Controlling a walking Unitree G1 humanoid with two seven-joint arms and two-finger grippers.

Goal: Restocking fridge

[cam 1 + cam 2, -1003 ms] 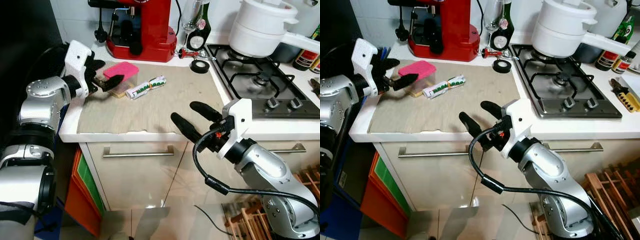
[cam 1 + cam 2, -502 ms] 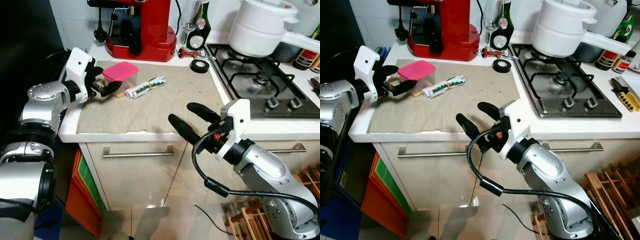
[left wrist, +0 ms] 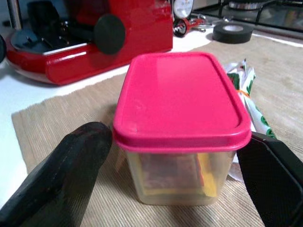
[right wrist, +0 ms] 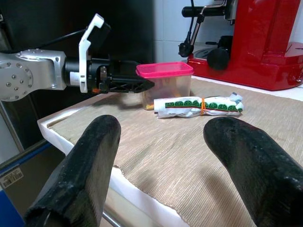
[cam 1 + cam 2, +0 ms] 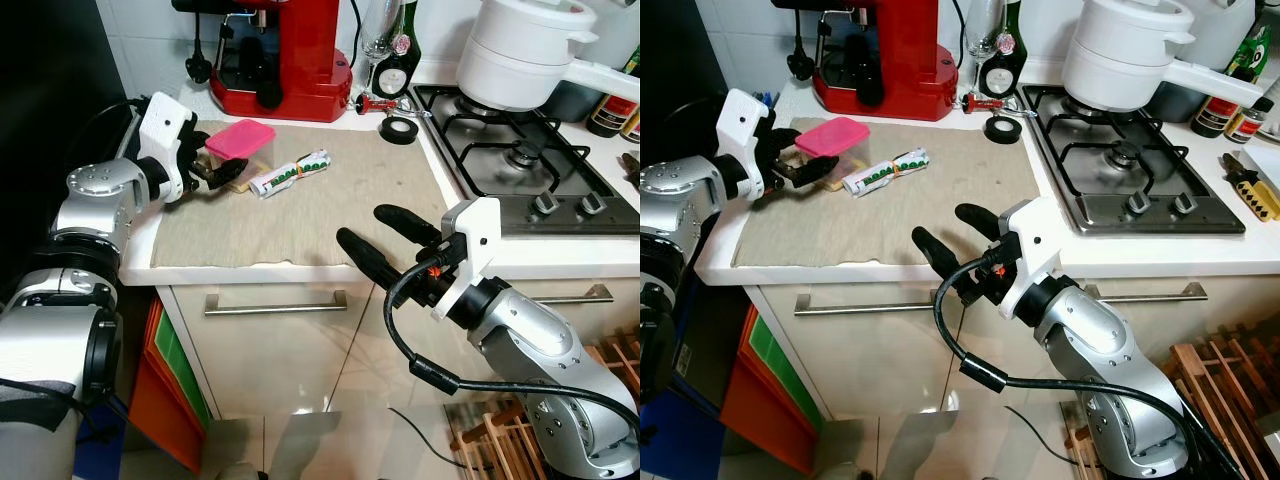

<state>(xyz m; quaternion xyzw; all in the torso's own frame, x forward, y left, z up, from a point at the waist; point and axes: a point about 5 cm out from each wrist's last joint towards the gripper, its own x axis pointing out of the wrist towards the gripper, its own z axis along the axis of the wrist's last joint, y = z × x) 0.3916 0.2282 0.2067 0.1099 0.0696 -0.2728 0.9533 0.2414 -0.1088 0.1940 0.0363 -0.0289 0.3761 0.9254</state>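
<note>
Kitchen counter in white, covered by a beige woven cloth [image 5: 300,210], was the working surface. At the cloth's far left corner the left gripper [image 5: 213,170] had its two black fingers spread, one on each side of a small clear plastic tub with a pink lid [image 5: 240,152], not clamped on it. The left wrist view showed what the head views could not: narrow gaps between each finger [image 3: 61,177] and the tub's walls, and inside the tub something yellow and brownish, too blurred through the plastic to identify. Just beyond the tub from that gripper lay one rolled white packet with green print, bound by an orange band [image 5: 290,173], touching or nearly touching the tub. Farther off stood one red coffee machine [image 5: 285,55], and to its right one roll of black tape [image 5: 400,131], one dark bottle [image 5: 398,60] and one stemmed glass [image 5: 377,30].

The right gripper [image 5: 385,240] hung before the counter's front edge, well apart from the tub, fingers wide open and holding nothing. Its wrist view looked across the cloth at the tub, the packet and the left gripper together. Beyond it, a steel gas hob [image 5: 520,160] carried one white lidded saucepan [image 5: 525,55].
</note>
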